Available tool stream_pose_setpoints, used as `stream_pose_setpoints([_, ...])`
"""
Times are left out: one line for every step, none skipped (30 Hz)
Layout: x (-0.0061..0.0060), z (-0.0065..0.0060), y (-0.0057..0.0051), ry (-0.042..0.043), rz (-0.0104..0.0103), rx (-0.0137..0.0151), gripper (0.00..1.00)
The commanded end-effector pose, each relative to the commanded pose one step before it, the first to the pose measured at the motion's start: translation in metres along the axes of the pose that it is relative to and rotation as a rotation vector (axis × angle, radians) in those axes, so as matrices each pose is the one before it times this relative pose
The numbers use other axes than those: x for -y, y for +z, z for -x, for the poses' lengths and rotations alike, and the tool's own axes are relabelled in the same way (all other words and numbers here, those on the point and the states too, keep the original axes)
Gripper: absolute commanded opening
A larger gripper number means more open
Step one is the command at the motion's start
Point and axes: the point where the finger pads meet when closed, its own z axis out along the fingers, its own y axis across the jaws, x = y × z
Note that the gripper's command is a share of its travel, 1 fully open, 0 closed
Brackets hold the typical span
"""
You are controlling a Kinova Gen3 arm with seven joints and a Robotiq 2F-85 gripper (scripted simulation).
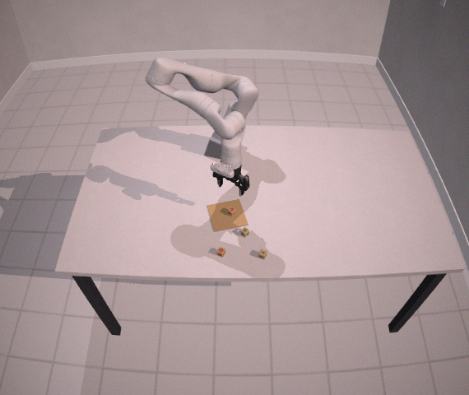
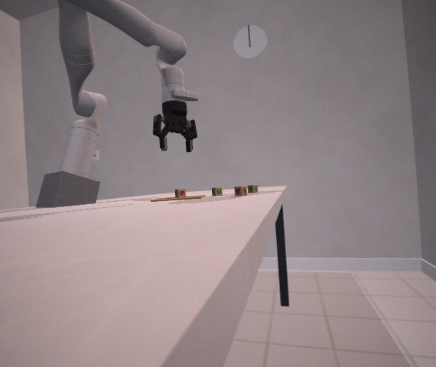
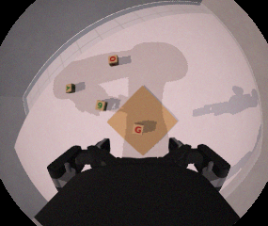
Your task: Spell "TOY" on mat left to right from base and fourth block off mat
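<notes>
From the top, my pincer point(image 1: 231, 188) point(image 2: 176, 147) point(image 3: 139, 145) is above the table point(image 1: 332, 204) point(image 2: 111, 252) point(image 3: 204, 61), near the mat point(image 1: 220, 223) point(image 2: 198, 196) point(image 3: 143, 101); one block point(image 1: 231, 211) point(image 2: 180, 193) point(image 3: 137, 129) sits on the mat, three off it.

In the exterior view my fingers point down, spread wide with nothing between them, well above the blocks.

At my wrist, the mat's block shows a red G on top. Off the mat lie a block with a green mark like a 9 point(image 1: 244, 232) point(image 3: 101, 105), a red O block point(image 1: 220, 252) point(image 3: 113, 59) and a green Y block point(image 1: 262, 253) point(image 3: 70, 88).
</notes>
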Motion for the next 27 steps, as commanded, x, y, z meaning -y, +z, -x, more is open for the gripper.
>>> stream_pose_setpoints([0.00082, 0.00147, 0.00278, -0.05357, -0.00301, 0.00612, 1.0])
stream_pose_setpoints([-0.00003, 0.00009, 0.00088, -0.02879, 0.00014, 0.00023, 1.0])
stream_pose_setpoints([-0.00003, 0.00009, 0.00093, -0.03028, 0.00013, 0.00023, 1.0])
stream_pose_setpoints([-0.00002, 0.00009, 0.00097, -0.03169, 0.00012, 0.00022, 1.0])
stream_pose_setpoints([-0.00002, 0.00009, 0.00101, -0.03302, 0.0001, 0.00021, 1.0])
stream_pose_setpoints([0.0, 0.0, 0.0, 0.0, 0.0, 0.0, 1.0])
stream_pose_setpoints([0.0, 0.0, 0.0, 0.0, 0.0, 0.0, 1.0])
stream_pose_setpoints([-0.00001, 0.00009, 0.00105, -0.03426, 0.00009, 0.0002, 1.0])
stream_pose_setpoints([0.0, 0.00009, 0.00109, -0.0354, 0.00007, 0.00018, 1.0])
stream_pose_setpoints([0.00001, 0.00008, 0.00112, -0.03644, 0.00005, 0.00016, 1.0])
stream_pose_setpoints([0.00002, 0.00008, 0.00115, -0.03737, 0.00004, 0.00014, 1.0])
stream_pose_setpoints([0.00003, 0.00008, 0.00117, -0.03819, 0.00002, 0.00012, 1.0])
stream_pose_setpoints([0.00004, 0.00007, 0.00119, -0.0389, 0.00001, 0.00009, 1.0])
stream_pose_setpoints([0.00005, 0.00006, 0.00121, -0.03948, 0.0, 0.00005, 1.0])
stream_pose_setpoints([0.00005, 0.00005, 0.00123, -0.03995, -0.00001, 0.00002, 1.0])
stream_pose_setpoints([0.00006, 0.00005, 0.00124, -0.04029, -0.00002, -0.00002, 1.0])
stream_pose_setpoints([0.00007, 0.00004, 0.00125, -0.0405, -0.00003, -0.00005, 1.0])
stream_pose_setpoints([0.00008, 0.00003, 0.00125, -0.0406, -0.00003, -0.00009, 1.0])
stream_pose_setpoints([0.00008, 0.00002, 0.00125, -0.04056, -0.00003, -0.00012, 1.0])
stream_pose_setpoints([0.00009, 0.0, 0.00124, -0.0404, -0.00003, -0.00016, 1.0])
stream_pose_setpoints([0.00009, -0.00001, 0.00124, -0.04012, -0.00002, -0.00019, 1.0])
stream_pose_setpoints([0.00009, -0.00002, 0.00122, -0.03971, -0.00001, -0.00023, 1.0])
stream_pose_setpoints([0.0, 0.0, 0.0, 0.0, 0.0, 0.0, 1.0])
stream_pose_setpoints([0.0, 0.0, 0.0, 0.0, 0.0, 0.0, 1.0])
stream_pose_setpoints([0.00009, -0.00003, 0.00121, -0.03918, 0.0, -0.00026, 1.0])
stream_pose_setpoints([0.00009, -0.00004, 0.00119, -0.03854, 0.00001, -0.00028, 1.0])
stream_pose_setpoints([0.00009, -0.00005, 0.00117, -0.03778, 0.00002, -0.00031, 1.0])
